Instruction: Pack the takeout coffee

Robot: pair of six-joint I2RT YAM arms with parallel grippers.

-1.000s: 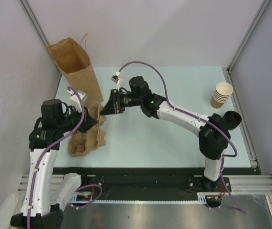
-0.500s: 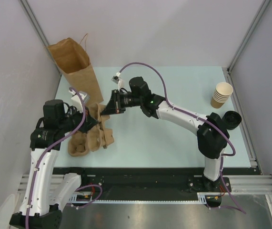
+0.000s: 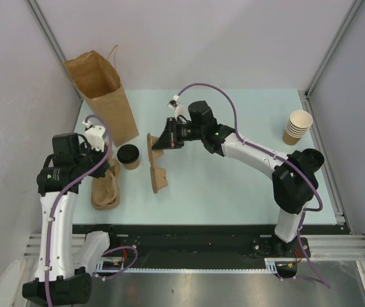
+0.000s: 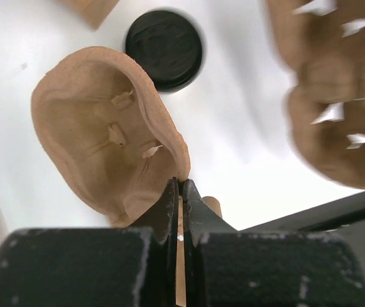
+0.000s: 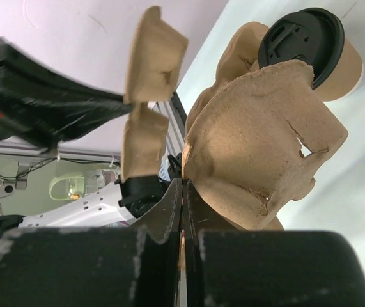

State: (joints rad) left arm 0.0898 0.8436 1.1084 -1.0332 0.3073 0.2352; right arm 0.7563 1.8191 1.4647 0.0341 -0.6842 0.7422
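Note:
The takeout coffee (image 3: pixel 128 155), a tan cup with a black lid, stands on the table between two brown pulp cup carriers. It also shows in the left wrist view (image 4: pixel 164 49) and in the right wrist view (image 5: pixel 310 45). My left gripper (image 3: pixel 110 167) is shut on the rim of the left carrier (image 3: pixel 105 188), as its wrist view shows (image 4: pixel 181 187). My right gripper (image 3: pixel 158 144) is shut on the edge of the right carrier (image 3: pixel 157 166), which is tilted on its side (image 5: pixel 259 141). The brown paper bag (image 3: pixel 102 96) stands open at the back left.
A stack of lidless tan cups (image 3: pixel 297 126) stands at the right side of the table. A loose black lid (image 3: pixel 312 157) lies just in front of it, partly behind my right arm. The grey side walls stand close to the bag and my left arm.
The two carriers, stacked together before, have come apart. My right gripper has moved right with one carrier and my left has drawn back left. The coffee cup now shows between them.

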